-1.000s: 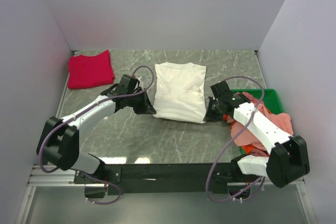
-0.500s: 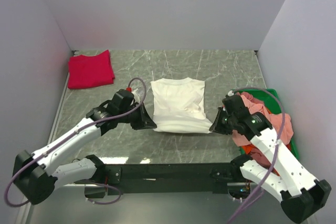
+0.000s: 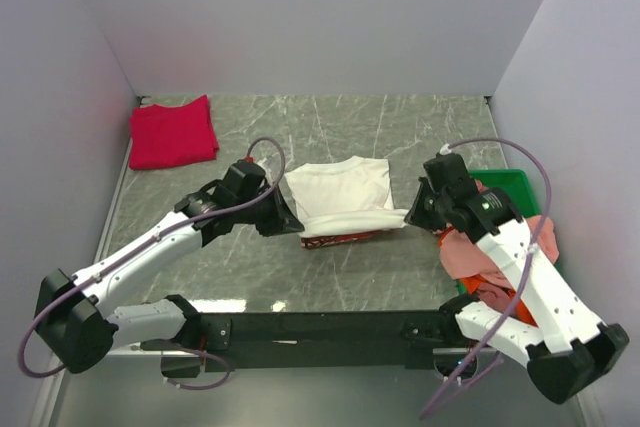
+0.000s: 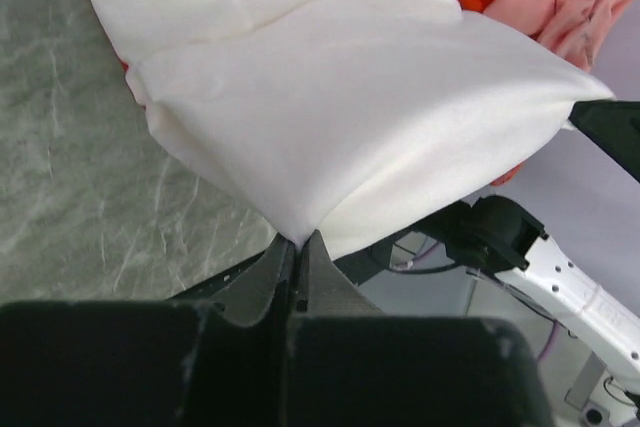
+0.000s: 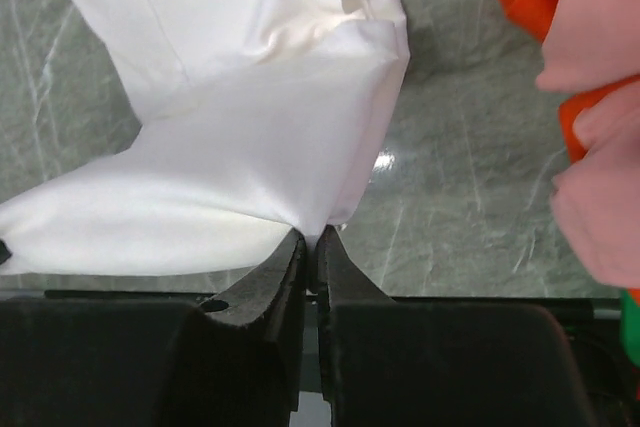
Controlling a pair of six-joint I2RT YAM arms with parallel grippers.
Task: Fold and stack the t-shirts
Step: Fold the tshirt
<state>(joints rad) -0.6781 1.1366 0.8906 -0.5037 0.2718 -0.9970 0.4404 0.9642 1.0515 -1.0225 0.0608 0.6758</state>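
Left gripper and right gripper pinch the lifted hem of the soft white t-shirt, mid-fold; next, you should lay it toward 12 o'clock.

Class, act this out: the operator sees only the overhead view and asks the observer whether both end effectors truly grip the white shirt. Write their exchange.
Observer: The left wrist view shows the left end effector shut tight on a corner of the white shirt.
Operator: And the right one?
Observer: The right wrist view shows the right end effector shut on another corner, with the cloth pinched between its fingertips.
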